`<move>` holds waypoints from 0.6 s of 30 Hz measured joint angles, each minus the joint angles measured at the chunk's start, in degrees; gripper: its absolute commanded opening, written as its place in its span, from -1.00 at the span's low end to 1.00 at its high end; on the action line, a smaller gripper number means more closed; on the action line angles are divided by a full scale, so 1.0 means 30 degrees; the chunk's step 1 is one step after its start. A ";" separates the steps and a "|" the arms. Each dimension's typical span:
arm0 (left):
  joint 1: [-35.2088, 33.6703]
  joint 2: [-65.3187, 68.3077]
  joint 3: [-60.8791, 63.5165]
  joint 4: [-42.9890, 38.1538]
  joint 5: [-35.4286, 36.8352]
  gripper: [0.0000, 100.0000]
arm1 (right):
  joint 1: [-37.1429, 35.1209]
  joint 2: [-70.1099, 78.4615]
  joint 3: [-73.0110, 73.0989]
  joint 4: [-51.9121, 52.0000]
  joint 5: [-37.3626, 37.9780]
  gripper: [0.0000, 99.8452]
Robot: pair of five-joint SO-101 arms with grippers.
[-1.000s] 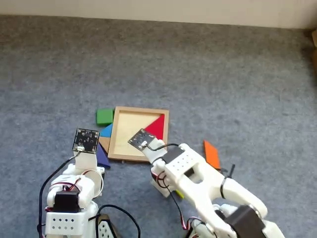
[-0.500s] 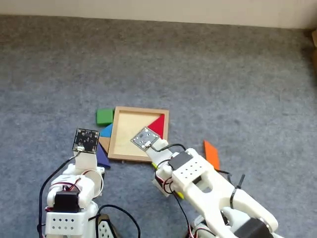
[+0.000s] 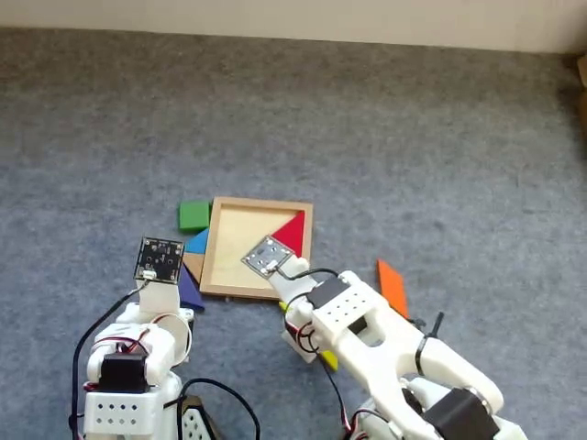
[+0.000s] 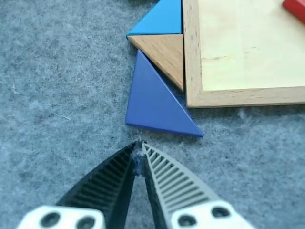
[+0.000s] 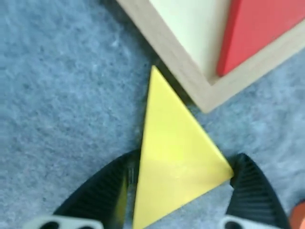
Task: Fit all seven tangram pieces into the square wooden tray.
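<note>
Grey felt surface, seen from above: the tray sits near the middle, a little toward the near edge where my two arms stand. Only one piece is in it, the red triangle, which lies against the tray's right-hand wall.

The yellow triangle lies flat on the felt just outside the tray's near right corner. My right claw is spread open around it, one finger on each side, and I cannot tell whether the pads press on it yet. The piece's long axis runs straight ahead from this claw, and its sharp tip meets the tray rim. My right arm is plainly the nearer one, so the next move, as I judge it, is to close, lift and carry the piece forward over the rim.

My left claw is closed and empty, and its tips stop just short of the navy triangle. That triangle lies outside the tray's left wall, touching the wooden triangle, with the light blue triangle beyond it.

The orange piece lies apart to the right of the tray, and the green square sits off the tray's far left corner.
</note>
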 measured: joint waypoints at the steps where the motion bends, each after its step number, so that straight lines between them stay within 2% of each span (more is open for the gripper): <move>1: 0.0000 0.0000 0.0000 0.0000 0.0000 -0.99 | 0.0000 -0.0117 0.0029 0.0000 0.0000 -0.57; 6: 0.0000 0.0000 0.0000 0.0000 0.0000 -0.99 | 0.0029 -0.0645 0.0205 -0.0029 0.0000 -0.58; 18: 0.0000 -0.0029 0.0000 0.0000 0.0000 -0.99 | -0.0029 -0.5568 0.1260 0.1553 0.0000 -0.58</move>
